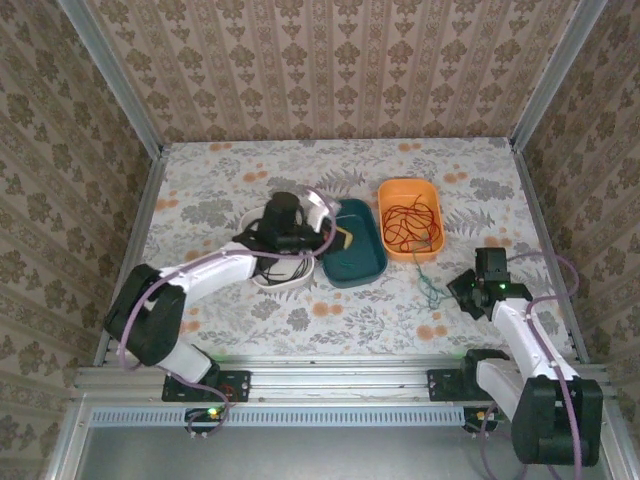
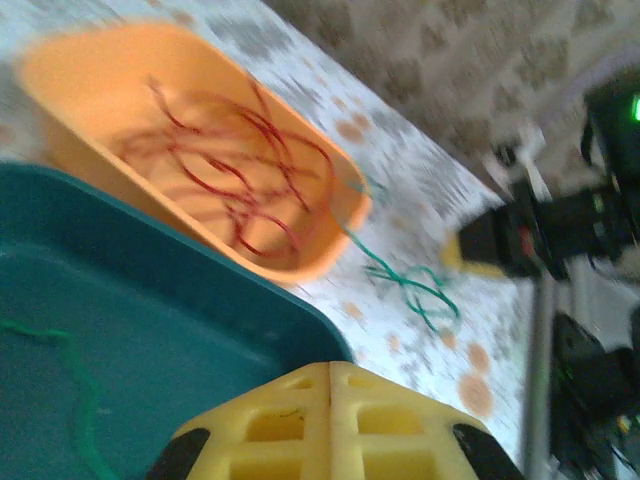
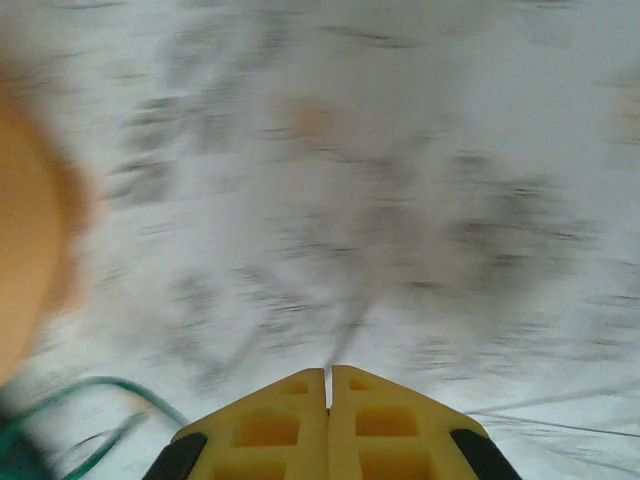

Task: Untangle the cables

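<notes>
Patterned wallpaper walls (image 1: pixel 330 70) box in a flowered table (image 1: pixel 200 180), and the sorting is laid out plainly: 3 containers in a row across the middle, apparently 1 per colour. The orange tray (image 1: pixel 395 190) holds the red cable (image 1: pixel 410 222), heaped in loose loops, with the green cable's end still running in over the rim. The white bowl (image 1: pixel 262 282) under the left arm shows dark loops that look like the black cable (image 1: pixel 272 268). The teal tray (image 1: pixel 368 264) sits between them, and the left wrist view picks up a green strand (image 2: pixel 75 400) lying on its floor. The left gripper (image 2: pixel 329 380) hangs over that teal tray with its yellow fingers pressed flat together and nothing visible between them, so it looks like an empty hand above a drop spot. The green cable (image 1: pixel 432 285) lies mostly on the bare cloth just off the near corner of the orange tray, a thin squiggle with a small knot of loops. The right gripper (image 3: pixel 328 385) hovers near it, fingers closed tight on nothing, and the strand curls past its lower left side. My read: red is nearly finished, and green on the table is the piece left to gather. The blur in the right wrist view hides any finer detail.
</notes>
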Available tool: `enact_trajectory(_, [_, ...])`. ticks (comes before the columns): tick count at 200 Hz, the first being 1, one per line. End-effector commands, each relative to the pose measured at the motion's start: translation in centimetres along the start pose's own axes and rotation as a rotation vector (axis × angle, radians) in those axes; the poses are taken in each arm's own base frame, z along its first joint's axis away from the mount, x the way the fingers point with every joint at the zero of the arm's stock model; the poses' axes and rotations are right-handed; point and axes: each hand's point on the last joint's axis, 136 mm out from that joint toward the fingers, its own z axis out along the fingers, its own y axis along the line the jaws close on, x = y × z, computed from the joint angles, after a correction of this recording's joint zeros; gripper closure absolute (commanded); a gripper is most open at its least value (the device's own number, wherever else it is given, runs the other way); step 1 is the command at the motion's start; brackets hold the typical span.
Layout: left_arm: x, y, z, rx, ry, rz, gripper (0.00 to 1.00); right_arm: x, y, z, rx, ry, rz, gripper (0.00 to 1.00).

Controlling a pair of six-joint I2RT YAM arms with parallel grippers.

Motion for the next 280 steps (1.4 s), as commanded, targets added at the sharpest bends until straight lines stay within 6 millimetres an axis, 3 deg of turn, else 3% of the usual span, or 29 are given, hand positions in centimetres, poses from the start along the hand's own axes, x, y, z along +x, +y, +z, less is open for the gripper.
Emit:
enact_trajectory(1, [-0.9,-0.5,-1.3,-0.019,-0.015,0.033,1.0,0.4,-3.3,-0.2,0.131,0.002,0.015,1.0])
enact_trajectory(33, [-1.0,-0.3,-1.6,-0.041,-0.018,0.042,1.0,0.4,-3.5,0.0,0.109,0.01,0.042,1.0])
enact_trajectory(69, [0.9,-2.4,0.7,-0.054,0.102,0.179,1.0,0.6,-2.2,-0.1,0.055,0.034,-0.024,0.99])
enact_trajectory(77, [1.3,-2.9,1.4,-0.044,0.127,0.194,0.99,0.6,-1.8,-0.2,0.041,0.044,-0.05,0.94])
enact_trajectory(93, [1.5,-3.0,2.5,-0.061,0.143,0.199,0.87,0.7,-1.2,-0.6,0.025,0.064,-0.093,0.7])
enact_trajectory(105, [1.2,-2.1,3.2,-0.119,0.129,0.18,0.76,0.5,-0.5,-1.2,-0.004,0.057,-0.126,0.64])
enact_trajectory(115, [0.9,-0.7,3.6,-0.191,0.11,0.146,0.73,0.3,0.3,-1.9,-0.034,0.029,-0.16,0.61])
enact_trajectory(140, [0.6,2.0,4.1,-0.327,0.087,0.084,0.64,0.0,2.2,-3.8,-0.093,-0.057,-0.271,0.58])
enact_trajectory(171, [0.4,3.3,4.1,-0.406,0.08,0.07,0.52,1.5,4.6,-5.1,-0.133,-0.071,-0.447,0.57])
enact_trajectory(193, [0.4,3.5,4.1,-0.416,0.089,0.078,0.51,3.3,5.7,-4.8,-0.124,-0.024,-0.567,0.57])
enact_trajectory(280, [0.7,3.4,4.3,-0.405,0.105,0.071,0.46,5.5,6.5,-2.4,0.006,0.075,-0.694,0.59])
